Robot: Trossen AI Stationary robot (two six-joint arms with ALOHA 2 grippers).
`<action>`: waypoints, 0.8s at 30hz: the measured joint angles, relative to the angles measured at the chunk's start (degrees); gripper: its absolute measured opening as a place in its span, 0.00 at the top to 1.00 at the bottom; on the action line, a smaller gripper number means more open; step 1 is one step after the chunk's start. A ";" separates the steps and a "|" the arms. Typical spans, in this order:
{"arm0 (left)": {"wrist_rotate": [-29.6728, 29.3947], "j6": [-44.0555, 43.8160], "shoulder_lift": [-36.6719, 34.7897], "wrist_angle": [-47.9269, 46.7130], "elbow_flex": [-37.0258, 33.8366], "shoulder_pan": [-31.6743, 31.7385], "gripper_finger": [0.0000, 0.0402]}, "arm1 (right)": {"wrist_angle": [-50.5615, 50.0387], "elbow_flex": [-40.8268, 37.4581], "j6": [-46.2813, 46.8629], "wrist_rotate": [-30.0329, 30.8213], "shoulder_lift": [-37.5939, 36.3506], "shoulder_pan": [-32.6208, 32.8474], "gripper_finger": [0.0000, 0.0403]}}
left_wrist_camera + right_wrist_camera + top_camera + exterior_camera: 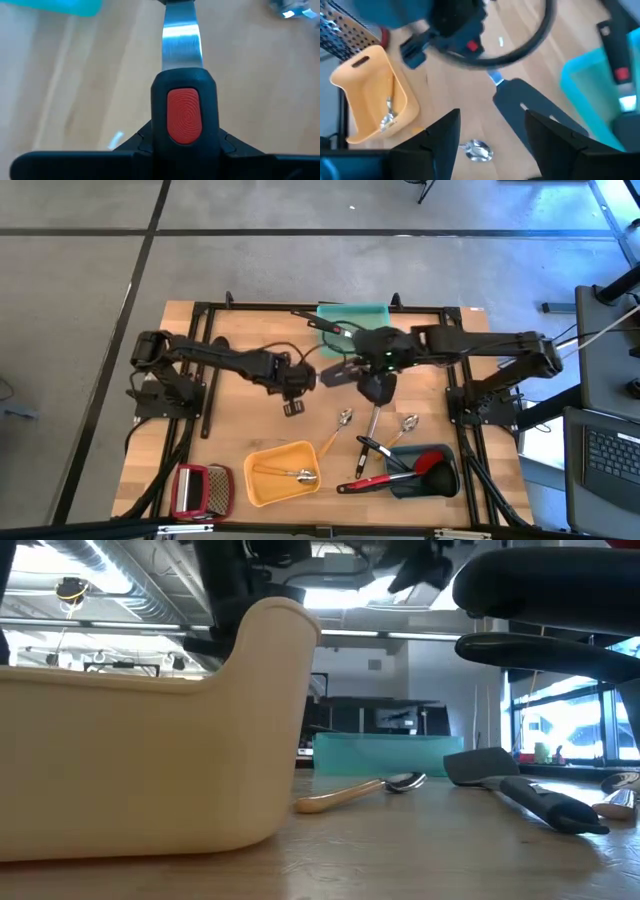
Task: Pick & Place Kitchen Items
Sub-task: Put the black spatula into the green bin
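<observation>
My left gripper (292,385) is at mid-table, shut on a spatula with a black handle, a red thumb pad (184,115), a shiny metal neck (182,45) and a black slotted blade (530,110). The blade (340,372) points toward the right arm. My right gripper (492,145) hangs open high above the table's middle (375,390), with nothing between its fingers; the blade and a small metal spoon (479,150) lie far below it. My left gripper pinches the spatula's black handle (184,145) between its two fingers, just behind the red thumb pad. The fingers slant steeply down from the table's left side, across the handle. Neck and blade stick out to one side of the fingers; whether the blade touches the table does not show.
A teal tray (355,315) stands at the far edge. A yellow tray (262,485) near the front holds a metal spoon (298,474). A grey-blue tray (445,480) holds a red spoon and black tools. Two spoons (337,430) (405,425), a black turner (520,790) and a grater (200,488) lie about.
</observation>
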 joint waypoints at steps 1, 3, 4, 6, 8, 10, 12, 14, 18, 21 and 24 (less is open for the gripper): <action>0.04 1.45 -0.02 -0.58 0.35 1.18 0.80 | -1.22 -0.06 -0.47 0.62 -1.05 0.17 0.44; 0.09 4.59 0.18 -0.24 1.74 3.36 0.80 | -1.70 -0.06 -1.41 0.92 -3.53 0.70 0.44; 0.08 6.29 0.20 -0.01 2.60 4.55 0.80 | -2.47 -0.06 -1.48 1.19 -4.61 0.80 0.44; -0.32 9.12 0.42 0.80 4.48 6.66 0.80 | -3.34 -0.06 -1.57 2.13 -6.53 1.32 0.44; -0.52 11.94 1.09 1.26 6.63 8.91 0.80 | -3.93 -0.06 -1.86 2.37 -8.01 1.56 0.44; -0.61 14.42 2.12 1.75 8.99 11.14 0.80 | -4.59 -0.05 -2.00 2.37 -9.39 1.63 0.44; -0.11 16.38 3.46 2.78 11.25 13.35 0.80 | -5.13 -0.05 -2.06 2.42 -10.37 1.83 0.44; 0.60 18.01 5.67 3.37 13.92 15.07 0.80 | -5.50 -0.06 -2.06 2.41 -10.66 1.88 0.44; 1.50 21.81 11.72 2.61 19.87 17.30 0.80 | -6.98 -0.04 -2.06 2.39 -11.02 1.91 0.44; 1.76 23.47 16.77 1.16 24.21 18.24 0.80 | -8.64 -0.06 -2.07 2.39 -10.97 1.91 0.44; 2.79 23.60 21.32 -0.88 27.59 19.52 0.80 | -10.34 -0.06 -2.08 2.39 -10.96 1.91 0.44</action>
